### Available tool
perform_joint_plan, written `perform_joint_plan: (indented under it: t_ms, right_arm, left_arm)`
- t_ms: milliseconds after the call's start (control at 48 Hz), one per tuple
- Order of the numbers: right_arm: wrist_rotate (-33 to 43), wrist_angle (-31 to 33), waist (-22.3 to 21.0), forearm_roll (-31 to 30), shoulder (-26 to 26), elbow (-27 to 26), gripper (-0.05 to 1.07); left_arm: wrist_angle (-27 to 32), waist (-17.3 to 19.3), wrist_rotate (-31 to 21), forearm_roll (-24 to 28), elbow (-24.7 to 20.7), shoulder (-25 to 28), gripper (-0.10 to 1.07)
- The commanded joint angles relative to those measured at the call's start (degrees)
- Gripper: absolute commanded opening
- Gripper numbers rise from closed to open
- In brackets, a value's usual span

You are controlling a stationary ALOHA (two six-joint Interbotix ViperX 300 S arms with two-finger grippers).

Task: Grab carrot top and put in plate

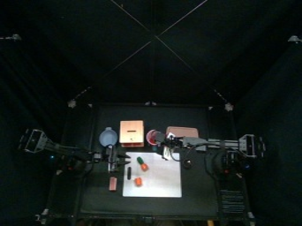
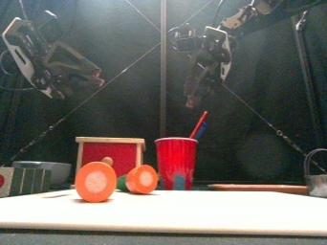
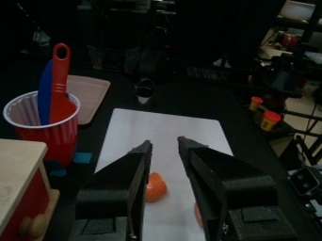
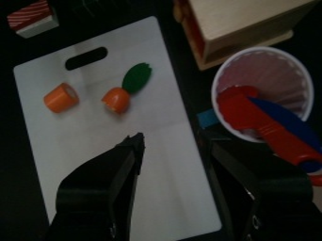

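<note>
Here the right gripper (image 4: 174, 179) hovers wide open and empty behind and to the right of the carrot top (image 4: 124, 89) on the white board (image 4: 88, 169); descending off-centre risks seizing the plainer orange piece (image 4: 59, 97) instead

the left arm comes in from the table's left edge, wrist raised clear of the table; its gripper (image 3: 165, 179) points forward and downward, the two jaws parted by a narrow gap with nothing between them. the right arm reaches in from the right edge toward the table's middle, held high, its gripper (image 4: 174, 174) aimed downward with jaws spread wide and holding nothing.
</note>
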Motion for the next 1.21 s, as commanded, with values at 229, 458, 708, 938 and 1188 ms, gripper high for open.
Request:
perform_joint_plan:
  t_ms: [229, 458, 708, 938, 1188]
  right_arm:
    - [0.00, -10.11, 3.16, 10.28, 10.20, -2.99, 0.84]
    - [0.00, -10.99, 4.83, 13.36, 16.26, -7.12, 0.84]
    - [0.09, -10.90, 4.92, 13.71, 21.36, -10.46, 0.84]
    - [0.09, -9.58, 4.92, 12.39, 24.61, -11.95, 0.84]
    - [0.09, -8.96, 4.92, 12.04, 25.84, -11.87, 0.84]
  left_arm:
    - [-0.44, 0.18, 0.09, 0.18, -0.35, -0.09, 0.72]
    - [-0.26, 0.18, -0.18, 0.00, 0.70, -0.09, 0.72]
    - [-0.18, 0.18, 0.00, 0.00, 0.97, -0.09, 0.72]
    - [-0.18, 0.18, 0.00, 0.00, 1.14, -0.09, 0.72]
    - [-0.09, 0.18, -0.18, 0.00, 1.32, -0.09, 0.72]
